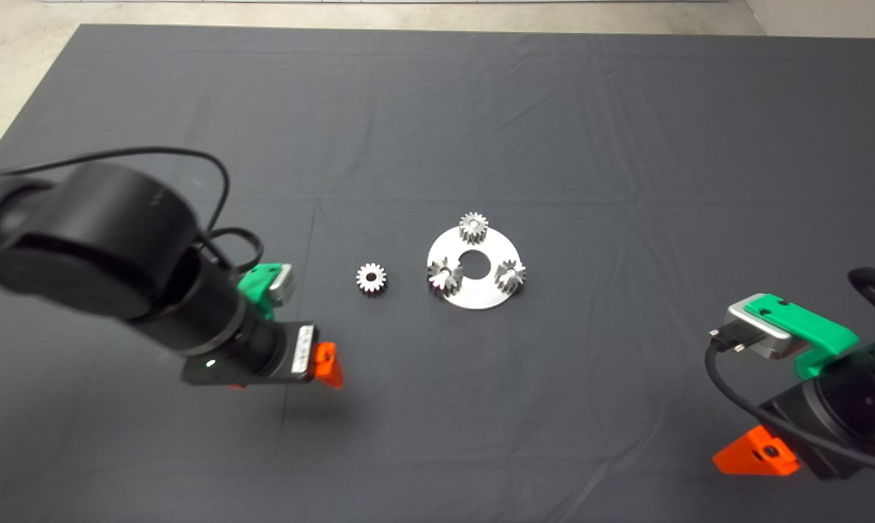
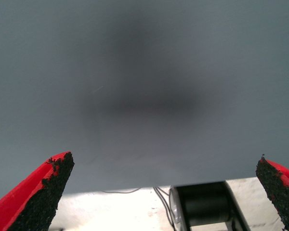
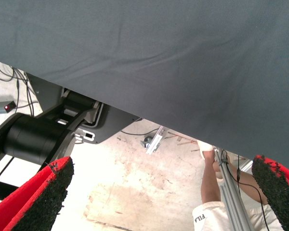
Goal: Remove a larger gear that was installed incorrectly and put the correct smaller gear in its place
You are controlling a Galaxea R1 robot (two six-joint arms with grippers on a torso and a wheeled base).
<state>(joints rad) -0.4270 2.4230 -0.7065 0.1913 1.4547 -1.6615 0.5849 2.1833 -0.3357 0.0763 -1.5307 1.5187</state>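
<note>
A round silver plate (image 1: pixel 473 290) lies at the mat's middle with three silver gears on it. The gear on its left side (image 1: pixel 444 274) has longer pointed teeth and looks like the larger gear. Small gears sit at the plate's far side (image 1: pixel 473 227) and right side (image 1: pixel 510 274). A loose smaller gear (image 1: pixel 371 277) lies flat on the mat left of the plate. My left gripper (image 1: pixel 292 378) hangs open and empty over bare mat, near and left of the loose gear; its wrist view (image 2: pixel 164 161) shows mostly mat. My right gripper (image 1: pixel 760 454) is open and empty at the lower right.
The dark mat (image 1: pixel 553 145) covers the table, with pale floor beyond its far edge. The right wrist view shows the mat's edge, a black robot base (image 3: pixel 38 137), and a person's legs (image 3: pixel 209 180) by a metal rail below.
</note>
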